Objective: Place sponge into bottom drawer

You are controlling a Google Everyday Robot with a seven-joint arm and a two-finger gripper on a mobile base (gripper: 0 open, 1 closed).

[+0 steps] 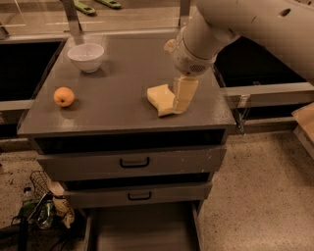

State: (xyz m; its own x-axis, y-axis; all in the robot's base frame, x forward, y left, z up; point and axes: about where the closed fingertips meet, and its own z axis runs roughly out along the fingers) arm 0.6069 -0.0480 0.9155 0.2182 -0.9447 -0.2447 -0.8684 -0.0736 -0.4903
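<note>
Sponge: the sponge (pixel 159 97) lies on the cabinet top (pixel 117 93), toward the right front, near the front edge.
Gripper: the gripper (pixel 182 98) points down at the sponge's right end and covers part of it; the claw is spread, not pinching the foam.
Arm: the arm (pixel 235 24) comes in from the upper right and hangs over the right rear of the top.
Around: an orange (pixel 64 96) sits on the left side, well apart from the sponge; a white bowl (pixel 86 57) stands at the left rear, behind the orange.
In the way: the two upper drawers (pixel 132 162) are pushed in, and both lie between the top and the bottom drawer.
Bottom drawer: the bottom drawer (pixel 140 230) is pulled out at floor level below the other two; only its plain grey floor shows, and its front runs out of view.
Bowl contents: only the white inside shows.
Floor: a heap of clutter (pixel 44 208) lies at the cabinet's lower left, just beside the pulled-out drawer.
Behind: green items (pixel 83 7) lie on a surface beyond the cabinet.
</note>
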